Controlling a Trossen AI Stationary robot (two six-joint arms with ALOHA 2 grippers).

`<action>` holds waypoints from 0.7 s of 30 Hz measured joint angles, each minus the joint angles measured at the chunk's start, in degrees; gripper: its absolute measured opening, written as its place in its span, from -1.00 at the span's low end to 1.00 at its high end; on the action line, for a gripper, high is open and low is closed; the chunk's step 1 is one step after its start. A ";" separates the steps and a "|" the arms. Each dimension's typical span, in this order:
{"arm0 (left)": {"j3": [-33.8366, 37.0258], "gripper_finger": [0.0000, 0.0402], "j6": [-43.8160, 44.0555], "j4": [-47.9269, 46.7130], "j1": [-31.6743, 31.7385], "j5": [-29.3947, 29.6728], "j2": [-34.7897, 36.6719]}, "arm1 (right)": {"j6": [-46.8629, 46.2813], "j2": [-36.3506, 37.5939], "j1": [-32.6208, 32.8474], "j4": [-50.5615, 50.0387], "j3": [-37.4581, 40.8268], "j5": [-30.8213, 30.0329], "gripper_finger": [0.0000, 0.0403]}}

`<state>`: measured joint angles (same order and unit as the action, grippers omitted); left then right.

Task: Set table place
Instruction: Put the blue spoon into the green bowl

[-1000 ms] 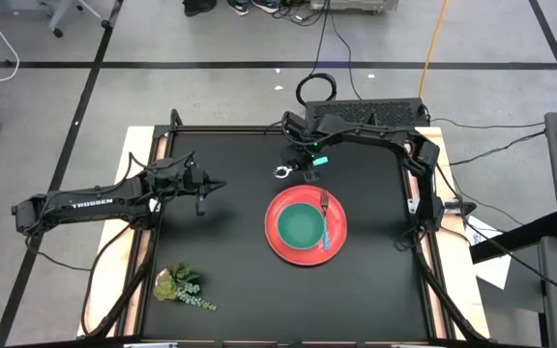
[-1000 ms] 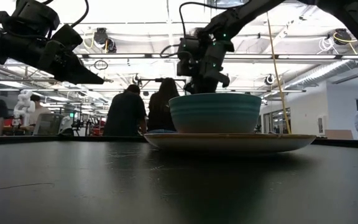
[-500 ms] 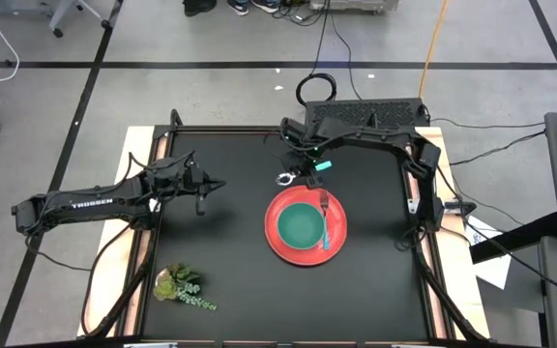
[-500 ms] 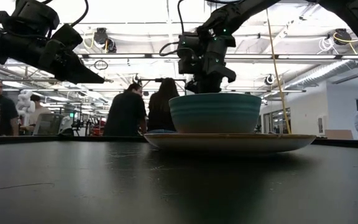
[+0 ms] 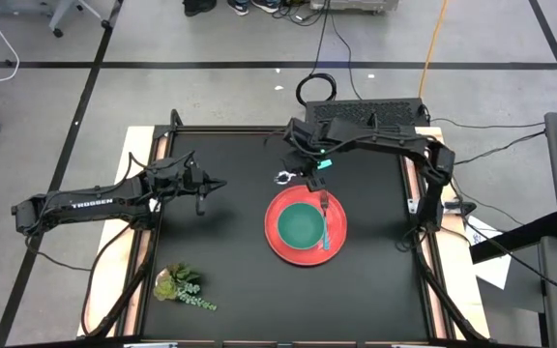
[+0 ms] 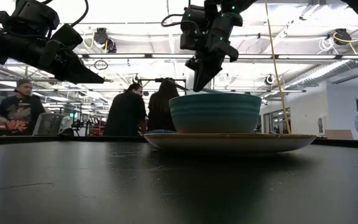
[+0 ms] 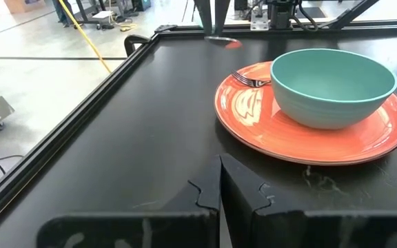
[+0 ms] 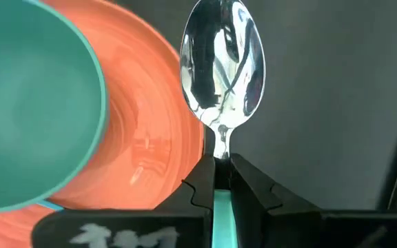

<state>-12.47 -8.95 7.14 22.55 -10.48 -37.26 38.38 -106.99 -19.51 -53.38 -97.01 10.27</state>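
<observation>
Right gripper (image 5: 303, 172): my working arm; it hangs above the far edge of the plate, and its fingers (image 8: 200, 180) are clamped on the spoon at the neck, where the teal handle begins.
Spoon (image 8: 220, 65): off the tabletop, bowl end pointing away from the wrist; in the right wrist view it lies over the plate's rim and the bare black surface beside it.
Plate (image 5: 277, 242): red, near the middle of the tabletop (image 5: 230, 280), a little toward the right arm's side.
Bowl (image 5: 301, 225): teal-green, seated in the plate's centre.
Fork (image 5: 326, 224): blue handle, lying on the plate just beside the bowl, tines toward the far edge.
Left gripper (image 5: 213, 186): waiting well apart from the plate, fingers (image 7: 205, 196) pressed together on nothing.
Step in hand, as I judge it: carrying the spoon to its resting spot at the place setting.
How I'd do it well: bring the spoon low and level before letting go, so it doesn't bounce or roll; keep it clear of the bowl wall and the fork tines; line the handle up with the fork's.
Risk: the grip sits far up the handle, so the spoon may pivot on release.
</observation>
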 joint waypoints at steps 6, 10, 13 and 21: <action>0.00 -0.93 0.12 0.00 0.00 0.00 0.00 | -1.68 0.32 1.20 -0.51 -0.02 0.01 -0.93; 0.00 -0.93 0.24 0.00 -0.01 0.00 0.00 | -0.87 0.32 2.43 -2.00 0.00 -0.01 -0.93; 0.00 -0.93 0.24 0.00 -0.01 -0.01 0.00 | -1.93 0.30 3.26 -1.30 -0.02 0.04 -0.92; 0.00 -0.93 0.24 -0.02 0.01 -0.02 0.00 | -2.58 0.30 4.48 -2.91 0.00 0.05 -0.92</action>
<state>-12.47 -8.71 7.11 22.57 -10.50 -37.26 35.80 -106.69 -15.03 -56.28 -97.02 10.33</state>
